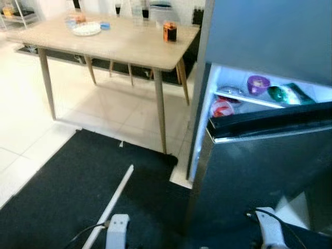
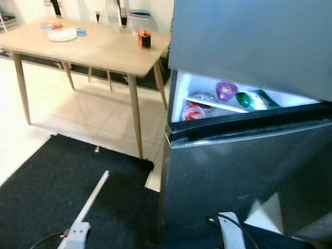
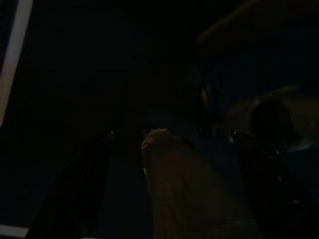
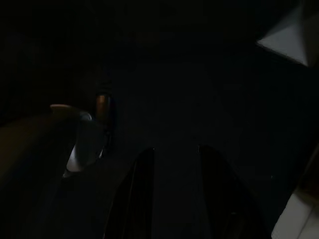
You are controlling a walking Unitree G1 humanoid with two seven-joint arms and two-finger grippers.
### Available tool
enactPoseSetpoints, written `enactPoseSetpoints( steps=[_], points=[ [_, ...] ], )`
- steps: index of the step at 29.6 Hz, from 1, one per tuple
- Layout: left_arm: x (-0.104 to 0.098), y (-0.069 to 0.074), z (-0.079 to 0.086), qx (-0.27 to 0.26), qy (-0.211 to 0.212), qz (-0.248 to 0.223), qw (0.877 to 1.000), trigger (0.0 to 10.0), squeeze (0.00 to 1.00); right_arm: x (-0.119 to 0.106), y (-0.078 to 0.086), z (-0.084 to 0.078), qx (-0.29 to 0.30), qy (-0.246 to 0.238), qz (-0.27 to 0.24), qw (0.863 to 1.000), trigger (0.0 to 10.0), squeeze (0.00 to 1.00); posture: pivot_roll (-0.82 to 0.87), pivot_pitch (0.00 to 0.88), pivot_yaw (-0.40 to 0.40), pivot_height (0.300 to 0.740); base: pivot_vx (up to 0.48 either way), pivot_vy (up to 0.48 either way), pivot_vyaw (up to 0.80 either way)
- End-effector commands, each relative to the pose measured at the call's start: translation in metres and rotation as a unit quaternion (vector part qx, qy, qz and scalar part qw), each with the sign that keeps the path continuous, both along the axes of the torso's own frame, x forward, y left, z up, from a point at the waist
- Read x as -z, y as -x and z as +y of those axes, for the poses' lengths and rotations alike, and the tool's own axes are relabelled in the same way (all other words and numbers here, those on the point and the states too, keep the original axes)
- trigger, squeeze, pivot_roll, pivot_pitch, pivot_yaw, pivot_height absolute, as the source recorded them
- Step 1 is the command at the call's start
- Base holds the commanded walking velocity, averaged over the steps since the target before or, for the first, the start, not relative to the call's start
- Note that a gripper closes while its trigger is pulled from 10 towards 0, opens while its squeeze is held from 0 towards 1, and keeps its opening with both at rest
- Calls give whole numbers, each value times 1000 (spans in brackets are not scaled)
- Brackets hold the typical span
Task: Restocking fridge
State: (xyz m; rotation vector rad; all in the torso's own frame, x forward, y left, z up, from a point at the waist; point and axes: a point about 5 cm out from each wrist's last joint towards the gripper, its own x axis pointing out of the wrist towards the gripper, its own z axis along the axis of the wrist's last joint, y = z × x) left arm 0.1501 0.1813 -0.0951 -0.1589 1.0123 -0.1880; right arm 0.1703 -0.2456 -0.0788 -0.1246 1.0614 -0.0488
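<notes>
While ajar, fridge (image 1: 259,171) (lit inside)

Both silver arms are hanging low at the six o'clock edge of the head views, the left arm (image 1: 117,228) at seven o'clock and the right arm (image 1: 270,228) at five o'clock, while the right pincer (image 4: 174,189) is showing its two dark fingers (image 4: 134,194) slightly parted.

Fridge (image 2: 244,155) door hides most shelves; wrist views too dark.
</notes>
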Motion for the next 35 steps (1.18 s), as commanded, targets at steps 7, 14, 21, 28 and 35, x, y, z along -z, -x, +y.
enactPoseSetpoints(
  steps=[7,14,21,28,35],
  points=[
    [3,8,4,-2,-13,15,1000,10000,0,2,6,-5,18,5,8,1000,10000,0,-17,0,-20,740,55,0,0],
    [4,10,5,1,-15,18,1000,10000,0,-9,-12,-10,33,16,-30,999,10000,0,-13,0,-19,740,0,0,0],
    [4,12,5,0,-15,20,1000,10000,0,-34,-55,-11,31,27,-104,994,10000,0,-11,0,-21,740,0,0,0],
    [5,14,4,-1,-15,22,1000,10000,0,-39,-63,-11,8,35,-101,994,10000,0,-8,0,-29,740,0,0,0],
    [7,18,4,0,-15,27,1000,10000,0,-66,-102,2,1,23,-185,982,10000,0,-7,0,-27,740,0,0,0]
  ],
)
